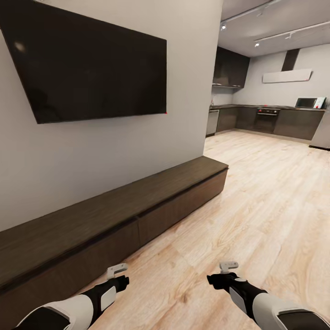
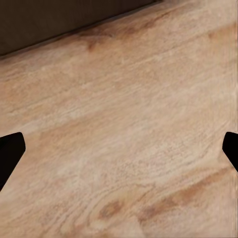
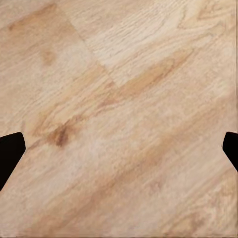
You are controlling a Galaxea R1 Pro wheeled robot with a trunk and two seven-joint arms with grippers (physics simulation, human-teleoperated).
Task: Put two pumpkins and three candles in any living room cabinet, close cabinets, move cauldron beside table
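The long, low dark brown cabinet runs along the grey wall from the near left to mid-room, and its plain door panels sit flush and shut. My left gripper hovers over the wood floor just in front of the cabinet, open and empty. My right gripper hangs further right over bare floor, also open and empty. In the left wrist view the left gripper has its fingers spread wide, with the cabinet's base beyond. The right wrist view shows the right gripper spread wide over planks. Pumpkins, candles, cauldron and table are out of view.
A large black TV hangs on the wall above the cabinet. Light wood floor stretches right and back toward a kitchen with dark cupboards and an oven. The wall's corner ends just past the cabinet.
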